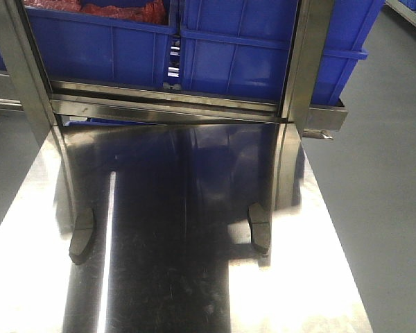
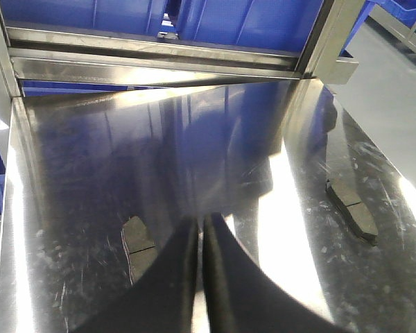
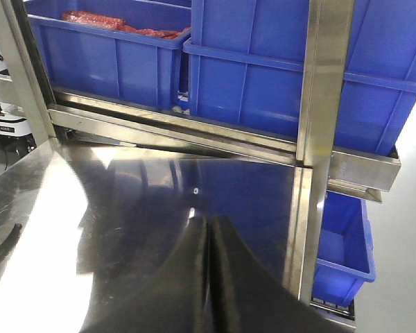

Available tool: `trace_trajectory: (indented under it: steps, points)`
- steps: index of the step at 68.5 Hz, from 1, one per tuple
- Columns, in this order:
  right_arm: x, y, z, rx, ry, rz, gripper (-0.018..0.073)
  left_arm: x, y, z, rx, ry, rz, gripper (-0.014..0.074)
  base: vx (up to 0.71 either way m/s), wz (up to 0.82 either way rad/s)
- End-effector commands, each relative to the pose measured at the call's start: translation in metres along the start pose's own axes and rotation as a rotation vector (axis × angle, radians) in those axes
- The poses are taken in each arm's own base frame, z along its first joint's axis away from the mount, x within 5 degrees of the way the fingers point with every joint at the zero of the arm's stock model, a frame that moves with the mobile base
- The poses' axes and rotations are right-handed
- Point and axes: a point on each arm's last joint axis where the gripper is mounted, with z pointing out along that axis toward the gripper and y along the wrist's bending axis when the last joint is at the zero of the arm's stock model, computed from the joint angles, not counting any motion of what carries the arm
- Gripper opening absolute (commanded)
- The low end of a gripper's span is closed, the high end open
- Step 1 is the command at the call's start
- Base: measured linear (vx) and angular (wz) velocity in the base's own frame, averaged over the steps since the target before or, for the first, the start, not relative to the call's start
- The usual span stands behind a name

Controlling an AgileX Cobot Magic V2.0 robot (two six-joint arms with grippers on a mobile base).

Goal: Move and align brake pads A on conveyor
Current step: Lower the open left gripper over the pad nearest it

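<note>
Two brake pads A lie on the shiny steel table: a dark grey one at the left (image 1: 82, 236) and another at the right (image 1: 258, 227). The left wrist view shows both, one (image 2: 139, 246) just left of my left gripper (image 2: 202, 223) and one (image 2: 351, 208) far to the right. That gripper is shut with nothing between its fingers and hovers over the table. My right gripper (image 3: 209, 222) is also shut and empty, above bare steel. The conveyor is out of view. Only the tip of my right gripper shows in the front view.
Blue plastic bins (image 1: 236, 55) stand on a steel rack (image 1: 166, 104) at the table's far end, one holding red parts (image 3: 118, 26). Steel uprights (image 3: 317, 104) frame the rack. A dark curved edge (image 3: 1, 250) shows at the left of the right wrist view.
</note>
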Motion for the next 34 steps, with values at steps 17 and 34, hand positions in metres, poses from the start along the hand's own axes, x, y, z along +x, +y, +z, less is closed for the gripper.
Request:
trace_trajectory:
  steps: [17,34]
  points:
    - [-0.0137,-0.0011,-0.0022,0.016,-0.088,-0.008,-0.0003,-0.0144,-0.0035,-0.0051,0.021,-0.101,0.0,0.004,0.0,0.0]
    - [-0.0137,-0.0011,-0.0022,0.016,-0.088,-0.008,-0.0003,-0.0146,-0.0035,-0.0051,0.021,-0.103,0.0,0.0467,0.0,0.0]
